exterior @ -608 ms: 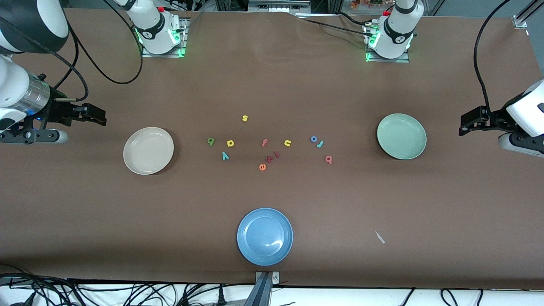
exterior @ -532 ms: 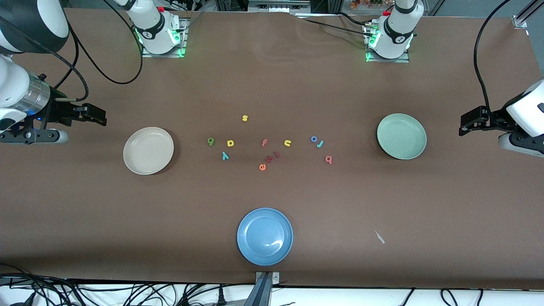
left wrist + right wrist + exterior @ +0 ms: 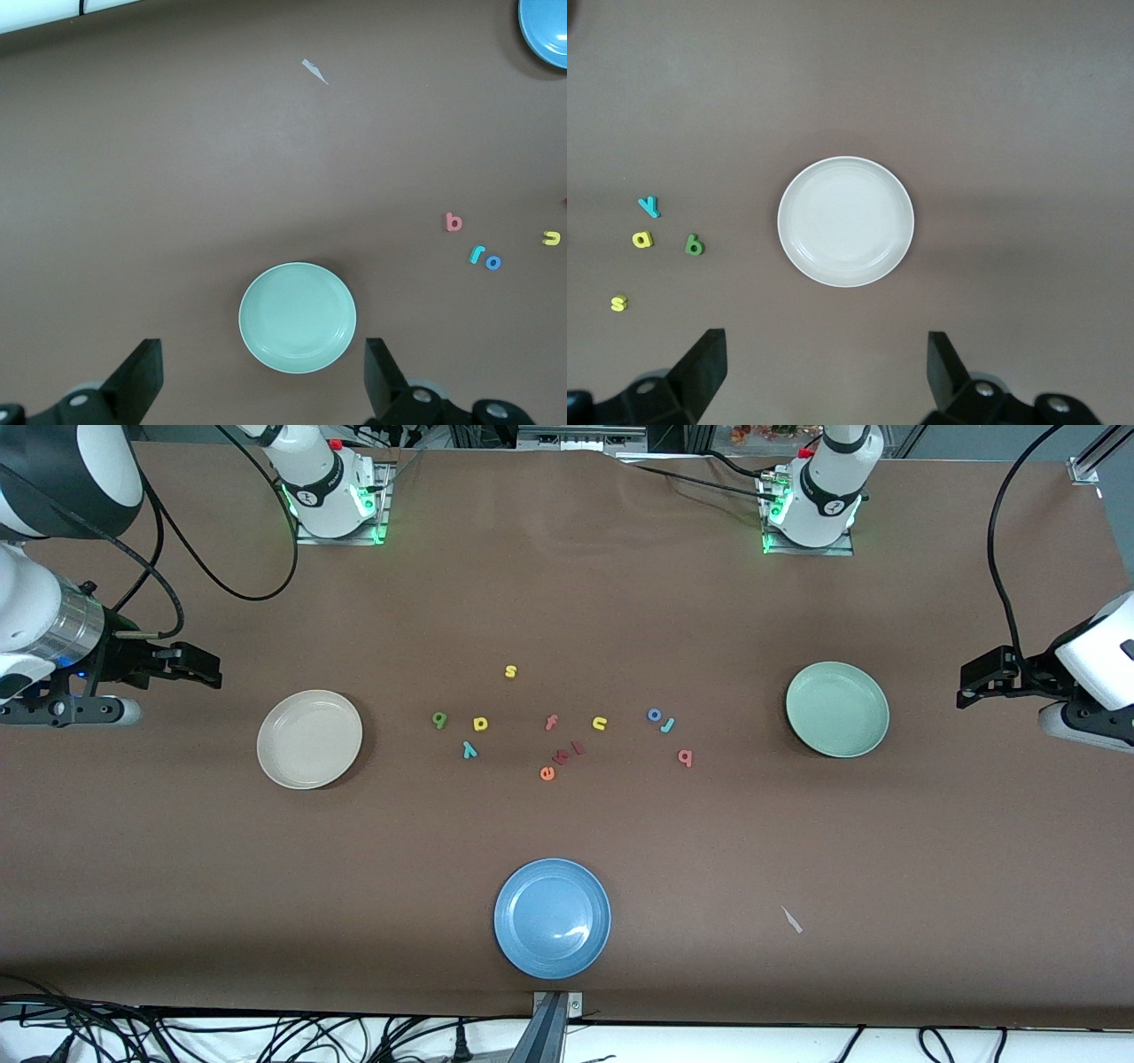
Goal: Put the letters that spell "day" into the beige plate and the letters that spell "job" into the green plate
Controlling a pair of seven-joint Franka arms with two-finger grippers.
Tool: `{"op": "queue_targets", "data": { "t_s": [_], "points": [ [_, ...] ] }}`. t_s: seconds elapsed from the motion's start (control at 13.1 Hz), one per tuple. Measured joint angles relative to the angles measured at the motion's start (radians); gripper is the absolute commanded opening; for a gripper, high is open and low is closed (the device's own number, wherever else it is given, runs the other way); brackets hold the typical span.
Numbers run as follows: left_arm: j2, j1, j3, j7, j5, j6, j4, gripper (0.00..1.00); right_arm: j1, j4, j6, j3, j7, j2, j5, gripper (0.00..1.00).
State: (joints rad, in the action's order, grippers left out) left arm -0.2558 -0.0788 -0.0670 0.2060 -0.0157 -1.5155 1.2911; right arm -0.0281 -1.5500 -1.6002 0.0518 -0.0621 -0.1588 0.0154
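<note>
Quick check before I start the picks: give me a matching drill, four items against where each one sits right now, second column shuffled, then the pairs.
Items
1. beige plate
2. green plate
3. blue plate
4. yellow s

Places
A. nearest the front camera, mid-table
B. toward the left arm's end of the table, beside the o, j and b letters
C. farthest from the front camera of all the letters
D. toward the right arm's end of the table, beside the d, a and y letters

Pairs: 1-D, 2-B, 3-A, 4-C
</note>
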Motion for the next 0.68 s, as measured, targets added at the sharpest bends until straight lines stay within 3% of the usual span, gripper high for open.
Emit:
{"op": "queue_targets", "data": {
  "t_s": [0.68],
  "points": [
    [0.0,0.003,-0.003,0.0,0.0,0.0,0.0,1.0,-0.001,0.0,0.001,0.001,0.042,-0.002,0.0,1.0]
  ]
}}
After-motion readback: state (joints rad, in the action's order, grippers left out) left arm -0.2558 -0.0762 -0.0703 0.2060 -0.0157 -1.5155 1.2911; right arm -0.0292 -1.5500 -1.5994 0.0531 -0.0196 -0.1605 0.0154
